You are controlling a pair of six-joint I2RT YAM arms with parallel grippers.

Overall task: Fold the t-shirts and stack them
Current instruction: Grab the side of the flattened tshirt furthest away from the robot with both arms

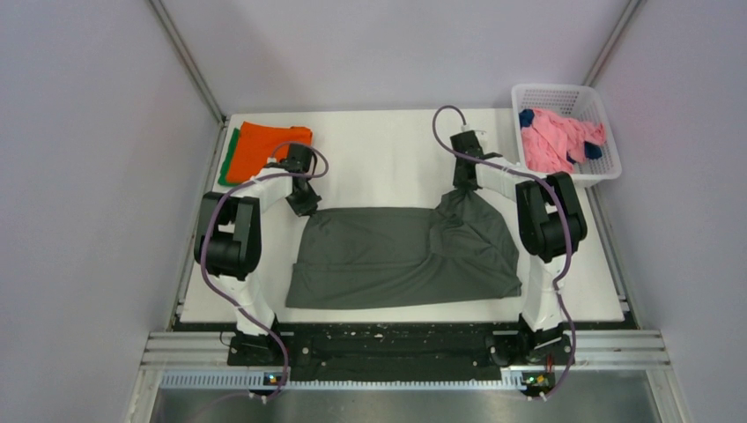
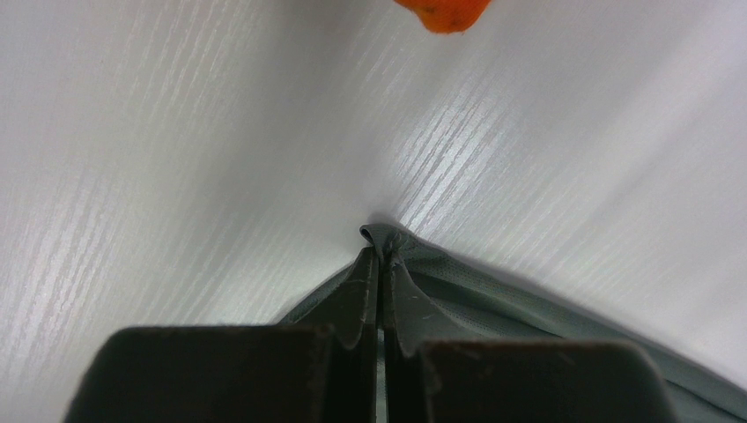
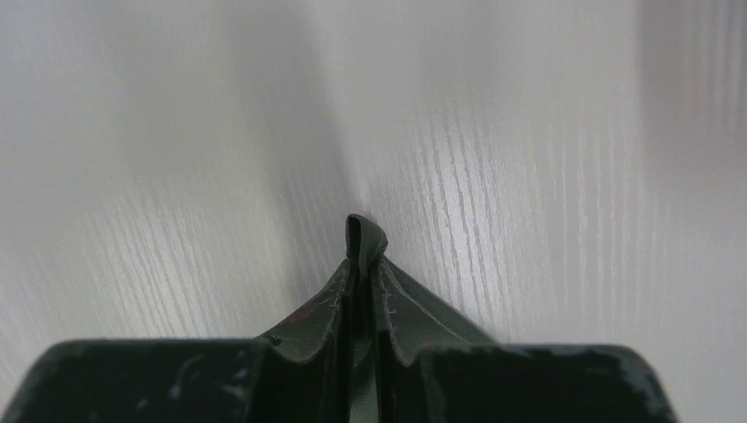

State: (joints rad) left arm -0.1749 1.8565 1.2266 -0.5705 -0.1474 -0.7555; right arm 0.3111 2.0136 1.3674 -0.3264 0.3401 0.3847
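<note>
At table centre lies the olive-grey t-shirt [image 1: 388, 256], its far edge pinched tight in my left gripper [image 2: 379, 256] at ten o'clock and right gripper [image 3: 361, 256] at two, so I can fold it evenly.

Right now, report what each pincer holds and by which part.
Both grip the dark olive-grey t-shirt: the left pincer pinches its far left corner, the right pincer a bunched fold at its far right edge.
</note>
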